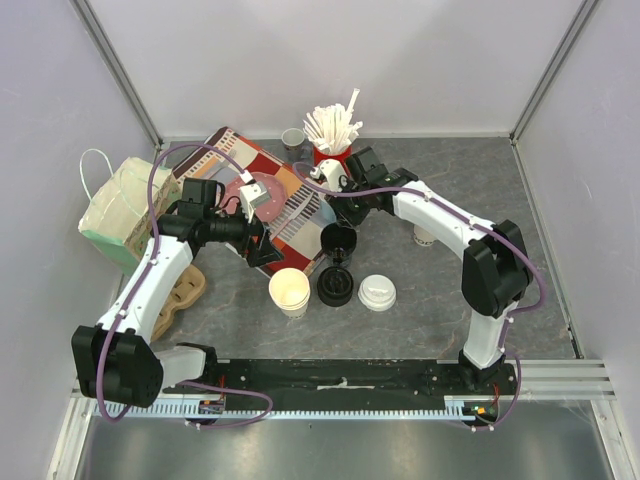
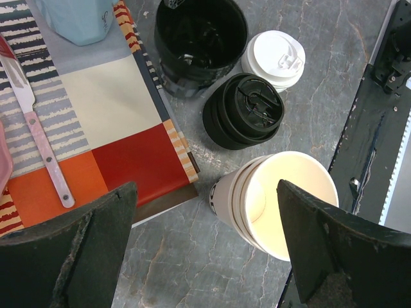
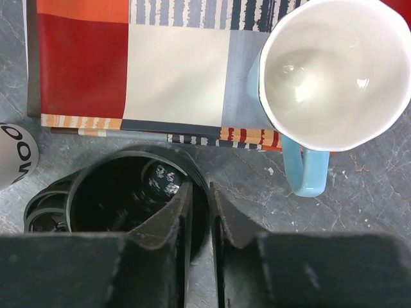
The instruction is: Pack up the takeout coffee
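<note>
Paper cup first: the white paper cup (image 2: pixel 282 208) stands upright close to the arms. Its mouth faces up, it has no lid, and it looks empty. The left gripper (image 2: pixel 205 189) hangs behind it and a little to the left, fingers wide apart and holding nothing. The cup sits toward its right finger, and the left arm is the nearer one. Just beside the cup lie the black lid (image 2: pixel 247 110) and the white lid (image 2: pixel 276 58). A bit farther, the right gripper (image 3: pixel 199 192) points down and pinches the wall of the glossy black cup (image 3: pixel 115 192). Farthest back, the light-blue mug (image 3: pixel 334 70) stands on the patchwork mat (image 3: pixel 173 70).
</note>
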You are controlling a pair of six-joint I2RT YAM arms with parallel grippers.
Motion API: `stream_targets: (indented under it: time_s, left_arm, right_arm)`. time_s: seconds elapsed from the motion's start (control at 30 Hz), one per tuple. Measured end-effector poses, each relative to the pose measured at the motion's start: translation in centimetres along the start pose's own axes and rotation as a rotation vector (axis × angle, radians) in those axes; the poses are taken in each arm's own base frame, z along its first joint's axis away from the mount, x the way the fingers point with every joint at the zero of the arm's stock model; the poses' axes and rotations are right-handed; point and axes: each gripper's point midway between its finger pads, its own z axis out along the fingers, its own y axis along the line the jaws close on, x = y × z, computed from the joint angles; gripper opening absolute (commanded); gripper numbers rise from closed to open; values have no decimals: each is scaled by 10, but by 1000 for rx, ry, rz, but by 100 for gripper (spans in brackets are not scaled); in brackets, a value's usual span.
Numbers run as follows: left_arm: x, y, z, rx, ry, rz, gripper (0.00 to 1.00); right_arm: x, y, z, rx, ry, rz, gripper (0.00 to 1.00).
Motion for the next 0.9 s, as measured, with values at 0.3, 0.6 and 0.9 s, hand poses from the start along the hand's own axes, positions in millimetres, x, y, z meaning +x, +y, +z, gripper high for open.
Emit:
stream_targets:
  time_s: [0.3, 0.6, 0.9]
  left_arm:
    - [0, 0, 0, 0, 0, 0, 96]
    - [0, 0, 0, 0, 0, 0, 96]
    - [0, 0, 1, 4, 2, -1, 90]
  right_arm:
    - [5, 3, -1, -14, 20, 2, 18]
    - [6, 6, -2, -26, 20, 2, 3]
    - [5, 9, -10, -33, 7, -7, 0]
